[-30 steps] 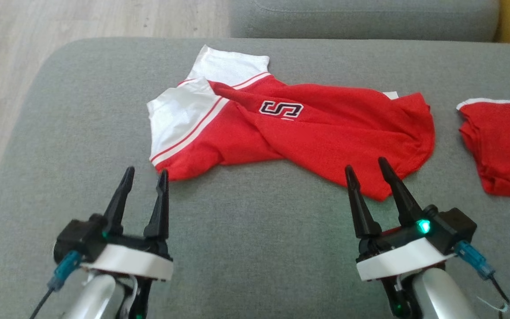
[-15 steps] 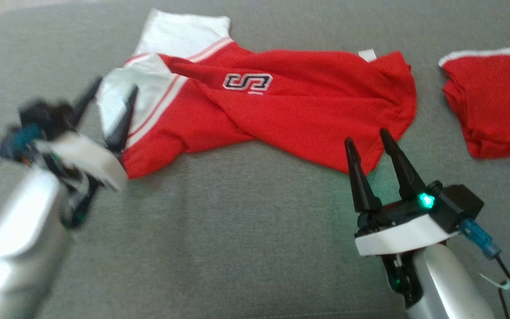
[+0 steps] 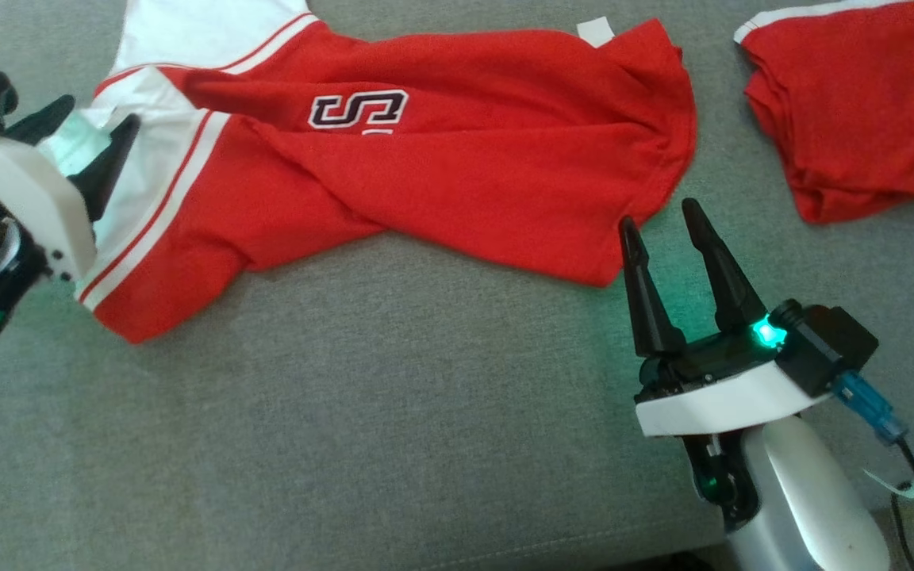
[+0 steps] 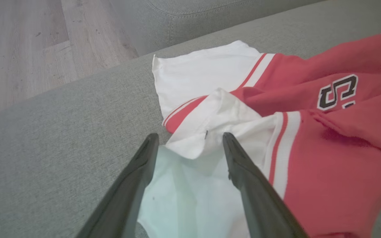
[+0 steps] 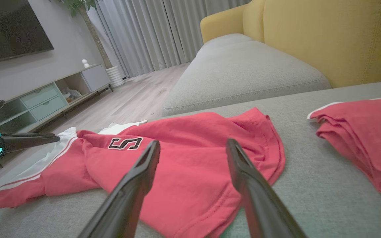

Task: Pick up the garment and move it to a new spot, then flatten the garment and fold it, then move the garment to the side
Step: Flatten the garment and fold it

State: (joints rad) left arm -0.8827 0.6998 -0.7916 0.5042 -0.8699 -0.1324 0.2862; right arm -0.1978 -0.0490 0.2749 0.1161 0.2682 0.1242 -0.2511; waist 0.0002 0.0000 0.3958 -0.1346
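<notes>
Head view: crumpled red/white jersey [image 3: 441, 159] on grey sofa cushion [image 3: 393, 412]; L gripper [image 3: 96, 113] wide open, empty, over its white end, R gripper [image 3: 659, 216] likewise open, empty, tips just beside red hem. L wrist view: white edge lies between the fingers [image 4: 136, 180]; soft, light, floppy fabric, prob. best pinched at edges/corners. R wrist view: hem just ahead of tips, touching unclear.

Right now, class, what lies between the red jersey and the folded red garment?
Bare grey cushion separates the jersey from the folded garment; the head view shows it.
</notes>
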